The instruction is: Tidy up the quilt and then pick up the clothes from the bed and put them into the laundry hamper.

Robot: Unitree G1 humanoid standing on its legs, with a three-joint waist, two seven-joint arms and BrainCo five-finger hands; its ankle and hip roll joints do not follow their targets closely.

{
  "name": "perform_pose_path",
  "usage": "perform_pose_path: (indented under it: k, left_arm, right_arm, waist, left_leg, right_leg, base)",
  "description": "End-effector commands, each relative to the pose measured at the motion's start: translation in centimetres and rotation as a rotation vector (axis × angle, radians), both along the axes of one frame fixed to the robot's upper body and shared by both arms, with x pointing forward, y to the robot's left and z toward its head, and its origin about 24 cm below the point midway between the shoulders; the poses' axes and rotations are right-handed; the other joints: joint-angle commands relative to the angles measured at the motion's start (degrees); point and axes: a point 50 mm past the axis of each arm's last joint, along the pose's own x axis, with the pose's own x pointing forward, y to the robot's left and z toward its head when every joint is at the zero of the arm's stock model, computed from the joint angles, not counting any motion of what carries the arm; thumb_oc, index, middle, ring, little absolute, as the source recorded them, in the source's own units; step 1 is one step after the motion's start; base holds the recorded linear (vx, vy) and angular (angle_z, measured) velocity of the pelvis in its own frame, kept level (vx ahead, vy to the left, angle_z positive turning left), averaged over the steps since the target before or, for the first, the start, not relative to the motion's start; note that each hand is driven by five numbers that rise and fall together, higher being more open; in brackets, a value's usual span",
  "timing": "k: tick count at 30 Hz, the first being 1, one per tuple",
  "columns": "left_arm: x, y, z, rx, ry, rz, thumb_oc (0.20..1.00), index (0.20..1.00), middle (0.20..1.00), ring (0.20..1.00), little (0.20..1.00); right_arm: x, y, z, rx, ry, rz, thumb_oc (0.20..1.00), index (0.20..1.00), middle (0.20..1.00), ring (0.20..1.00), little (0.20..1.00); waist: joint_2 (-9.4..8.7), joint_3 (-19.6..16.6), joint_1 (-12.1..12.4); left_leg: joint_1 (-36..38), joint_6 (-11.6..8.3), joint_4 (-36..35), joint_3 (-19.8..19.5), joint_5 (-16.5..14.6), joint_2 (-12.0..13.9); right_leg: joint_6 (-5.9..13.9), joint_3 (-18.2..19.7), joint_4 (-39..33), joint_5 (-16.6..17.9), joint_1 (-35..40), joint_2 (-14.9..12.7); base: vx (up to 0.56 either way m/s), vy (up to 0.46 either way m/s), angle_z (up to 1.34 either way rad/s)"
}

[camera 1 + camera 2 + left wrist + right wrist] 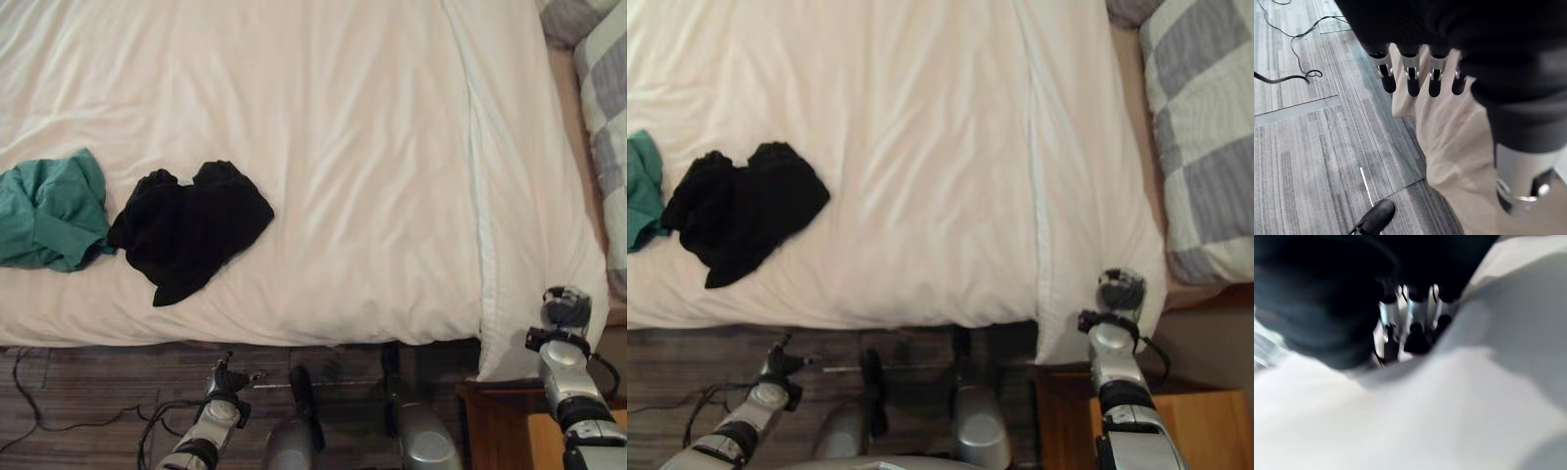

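At lower right of frame, my right hand (566, 311) on quilt (323, 157) corner, fingers buried in fabric, grip unreadable. Left hand (1420, 73) low over floor, fingers straight. Quilt-tidying step; next, smooth corner, then reach black garment (186, 230).

The right hand (1410, 328) shows blurred against the white quilt (343, 147), its fingertips sunk into a fold so their grasp cannot be told, while the green garment (49, 211) and checked pillow (1200, 127) run off the picture's edges.
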Motion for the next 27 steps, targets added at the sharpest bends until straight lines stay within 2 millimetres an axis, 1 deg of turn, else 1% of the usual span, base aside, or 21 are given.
perform_pose_path:
  k: [1, 3, 5, 7, 9, 10, 11, 12, 13, 14, 15, 16, 17, 19, 21, 22, 23, 24, 25, 26, 27]
  left_arm:
    - [-0.9, -0.3, -0.7, 0.018, 0.049, -0.011, 1.000, 1.000, 1.000, 1.000, 1.000]
    - [-0.9, -0.8, -0.9, 0.007, 0.055, -0.037, 1.000, 1.000, 1.000, 1.000, 1.000]
    - [-1.0, -0.8, -0.9, 0.001, 0.057, -0.027, 1.000, 1.000, 1.000, 1.000, 1.000]
    - [-1.3, -0.9, -1.1, -0.017, 0.054, -0.013, 1.000, 1.000, 1.000, 1.000, 1.000]
    - [-0.6, -1.0, -0.7, -0.028, 0.028, -0.023, 1.000, 1.000, 1.000, 1.000, 1.000]
    - [0.0, -1.3, -0.4, -0.036, 0.009, -0.038, 1.000, 1.000, 1.000, 1.000, 1.000]
    - [-0.2, -1.3, -0.5, -0.043, 0.006, -0.036, 1.000, 1.000, 1.000, 1.000, 1.000]
    - [-1.1, -0.8, -0.7, -0.039, 0.024, -0.016, 1.000, 1.000, 1.000, 1.000, 1.000]
    - [-1.1, -0.7, -0.7, -0.039, 0.025, -0.016, 1.000, 1.000, 1.000, 1.000, 1.000]
    - [-1.1, -0.7, -0.7, -0.039, 0.025, -0.016, 1.000, 1.000, 1.000, 1.000, 1.000]
    - [-2.3, -0.1, -1.1, -0.035, 0.052, 0.014, 1.000, 1.000, 1.000, 1.000, 1.000]
    - [-3.5, 0.0, -1.8, -0.039, 0.097, 0.038, 1.000, 1.000, 1.000, 1.000, 1.000]
    - [-3.5, -0.6, -2.0, -0.050, 0.111, 0.030, 1.000, 1.000, 1.000, 1.000, 1.000]
    - [-3.2, -1.3, -2.1, -0.044, 0.125, -0.011, 1.000, 1.000, 1.000, 1.000, 1.000]
    - [-3.0, -1.5, -2.1, -0.024, 0.137, -0.039, 1.000, 1.000, 1.000, 1.000, 1.000]
    - [-2.9, -1.5, -2.1, -0.019, 0.143, -0.053, 1.000, 1.000, 1.000, 1.000, 1.000]
    - [-2.8, -1.3, -2.0, -0.014, 0.144, -0.053, 1.000, 1.000, 1.000, 1.000, 1.000]
    - [-2.7, -1.1, -1.9, -0.014, 0.140, -0.052, 1.000, 1.000, 1.000, 1.000, 1.000]
    - [-2.9, -1.0, -2.0, -0.015, 0.146, -0.049, 1.000, 1.000, 1.000, 1.000, 1.000]
    - [-3.0, -0.9, -2.0, -0.010, 0.152, -0.043, 1.000, 1.000, 1.000, 1.000, 1.000]
    - [-3.1, -0.8, -2.0, -0.011, 0.157, -0.032, 1.000, 1.000, 1.000, 1.000, 1.000]
  right_arm:
    - [-20.5, 6.3, -13.2, 0.241, 1.056, 0.169, 1.000, 1.000, 1.000, 1.000, 1.000]
    - [-22.6, 7.2, -13.7, 0.257, 1.156, 0.250, 1.000, 1.000, 1.000, 1.000, 1.000]
    - [-23.1, 7.2, -13.7, 0.280, 1.161, 0.226, 1.000, 1.000, 1.000, 1.000, 1.000]
    - [-22.0, 7.1, -13.6, 0.244, 1.156, 0.259, 1.000, 1.000, 1.000, 1.000, 1.000]
    - [-20.8, 6.5, -13.3, 0.204, 1.134, 0.277, 1.000, 1.000, 1.000, 1.000, 1.000]
    - [-20.0, 5.8, -13.1, 0.183, 1.116, 0.268, 1.000, 1.000, 1.000, 1.000, 1.000]
    - [-18.9, 4.9, -12.7, 0.180, 1.059, 0.222, 1.000, 1.000, 1.000, 1.000, 1.000]
    - [-18.3, 4.8, -12.5, 0.200, 1.018, 0.198, 1.000, 1.000, 1.000, 1.000, 1.000]
    - [-18.4, 4.8, -12.5, 0.200, 1.019, 0.198, 1.000, 1.000, 1.000, 1.000, 1.000]
    - [-18.4, 4.8, -12.5, 0.200, 1.019, 0.198, 1.000, 1.000, 1.000, 1.000, 1.000]
    - [-17.9, 5.0, -12.5, 0.235, 0.972, 0.177, 1.000, 1.000, 1.000, 1.000, 1.000]
    - [-17.9, 5.9, -12.7, 0.304, 0.915, 0.145, 1.000, 1.000, 1.000, 1.000, 1.000]
    - [-18.8, 6.3, -13.0, 0.336, 0.927, 0.123, 1.000, 1.000, 1.000, 1.000, 1.000]
    - [-19.9, 7.0, -13.3, 0.358, 0.967, 0.126, 1.000, 1.000, 1.000, 1.000, 1.000]
    - [-20.3, 8.2, -13.7, 0.375, 0.987, 0.151, 1.000, 1.000, 1.000, 1.000, 1.000]
    - [-20.1, 8.6, -13.7, 0.380, 0.983, 0.163, 1.000, 1.000, 1.000, 1.000, 1.000]
    - [-19.4, 9.0, -13.7, 0.379, 0.968, 0.183, 1.000, 1.000, 1.000, 1.000, 1.000]
    - [-18.7, 9.1, -13.6, 0.363, 0.950, 0.210, 1.000, 1.000, 1.000, 1.000, 1.000]
    - [-18.4, 9.4, -13.6, 0.351, 0.945, 0.239, 1.000, 1.000, 1.000, 1.000, 1.000]
    - [-18.0, 9.5, -13.6, 0.344, 0.941, 0.254, 1.000, 1.000, 1.000, 1.000, 1.000]
    - [-18.0, 9.8, -13.6, 0.345, 0.941, 0.269, 1.000, 1.000, 1.000, 1.000, 1.000]
  waist:
    - [3.15, -4.2, -1.1]
    - [3.02, -5.3, -0.8]
    - [3.25, -6.4, -0.8]
    - [3.99, -7.0, -0.4]
    - [4.81, -6.7, 0.0]
    - [4.95, -6.1, -0.1]
    - [4.97, -5.8, -0.7]
    - [4.76, -5.7, -0.8]
    - [4.76, -5.6, -0.8]
    - [4.76, -5.6, -0.8]
    - [4.39, -5.7, -0.9]
    - [3.92, -7.4, -0.9]
    - [3.72, -8.5, -1.4]
    - [3.09, -9.5, -2.4]
    - [1.69, -10.1, -2.3]
    - [1.30, -9.9, -2.2]
    - [1.17, -9.4, -1.9]
    - [1.44, -9.0, -1.5]
    - [1.57, -8.7, -1.4]
    - [1.65, -8.2, -1.5]
    - [1.86, -7.8, -1.7]
  left_leg:
    - [-1.9, -0.67, 5.2, -0.3, -5.2, 2.0]
    - [1.3, -0.69, 0.7, -0.3, -3.4, 1.7]
    - [2.3, -0.73, -1.1, -0.2, -3.0, 1.5]
    - [2.1, -0.63, -1.1, -0.1, -3.3, 0.8]
    - [1.3, -0.99, -0.5, 0.8, -2.5, 0.2]
    - [-1.2, -1.49, 3.5, 2.2, -2.5, 0.5]
    - [-1.9, -2.47, 5.9, 6.0, -2.1, 2.9]
    - [-1.4, -2.93, 6.4, 6.3, -2.0, 4.3]
    - [-1.3, -2.96, 6.5, 6.3, -2.1, 4.3]
    - [-1.2, -2.96, 6.5, 6.3, -2.1, 4.3]
    - [-0.3, -3.83, 6.1, 5.0, -1.6, 6.1]
    - [0.3, -4.84, 5.5, -0.3, -2.6, 6.3]
    - [0.9, -4.50, 4.6, -2.0, -3.6, 5.7]
    - [2.8, -3.57, 1.6, -0.8, -4.4, 4.1]
    - [5.0, -2.29, -1.1, 1.1, -5.4, 1.8]
    - [5.2, -1.80, -1.1, 2.1, -5.8, 1.5]
    - [5.2, -1.19, -1.1, 3.5, -5.9, 1.5]
    - [5.1, -0.74, -1.1, 4.7, -5.9, 1.4]
    - [5.1, -0.12, -1.1, 5.1, -5.8, 1.1]
    - [5.4, 0.47, -1.1, 5.2, -5.5, 0.9]
    - [5.1, 1.09, -1.1, 4.8, -4.9, 0.6]
  right_leg:
    - [5.84, 2.4, 9.3, -10.8, -2.2, -5.3]
    - [6.04, 1.5, 6.8, -10.1, 0.5, -5.2]
    - [6.35, 1.2, 4.3, -9.1, 2.0, -5.2]
    - [6.86, 1.0, 0.7, -7.5, 2.9, -5.7]
    - [6.97, 0.0, -0.1, -7.9, 3.6, -7.2]
    - [6.82, -1.6, -0.1, -8.4, 4.0, -8.5]
    - [7.09, -2.2, -0.1, -8.2, 4.8, -10.4]
    - [7.33, -1.8, -0.1, -7.6, 5.0, -11.2]
    - [7.33, -1.8, -0.1, -7.6, 5.1, -11.1]
    - [7.33, -1.8, -0.1, -7.6, 5.1, -11.1]
    - [7.69, -1.3, -0.1, -6.9, 5.1, -11.9]
    - [8.52, -0.5, -0.1, -6.1, 4.3, -12.6]
    - [8.96, -1.0, -0.1, -5.6, 4.6, -13.4]
    - [10.19, -1.3, 0.4, -3.2, 4.6, -15.6]
    - [11.14, -1.6, 1.2, 0.3, 3.6, -17.5]
    - [11.03, -2.9, 2.4, 2.7, 2.3, -18.1]
    - [10.54, -5.6, 4.0, 3.5, 0.7, -18.3]
    - [9.91, -9.3, 5.4, 1.2, 0.3, -17.3]
    - [9.16, -10.6, 8.2, -1.5, 0.2, -15.3]
    - [8.47, -9.1, 11.1, -4.2, 0.1, -12.1]
    - [8.12, -6.8, 15.1, -7.5, -0.7, -7.5]
  base:
    - [0.13, 0.013, 0.03]
    - [0.14, -0.009, 0.13]
    - [0.08, -0.030, 0.17]
    - [0.02, -0.007, 0.06]
    - [-0.10, 0.046, -0.05]
    - [-0.15, 0.217, 0.18]
    - [-0.11, 0.284, 0.59]
    - [-0.03, 0.243, 0.66]
    - [0.00, 0.086, 0.45]
    - [0.01, 0.122, 0.02]
    - [0.03, 0.318, -0.12]
    - [0.05, 0.457, -0.12]
    - [0.07, 0.472, -0.21]
    - [0.05, 0.458, -0.11]
    - [-0.04, 0.413, 0.06]
    - [-0.13, 0.335, 0.09]
    - [-0.19, 0.350, 0.04]
    - [-0.20, 0.347, -0.20]
    - [-0.18, 0.369, -0.42]
    - [-0.14, 0.354, -0.51]
    - [-0.09, 0.244, -0.37]
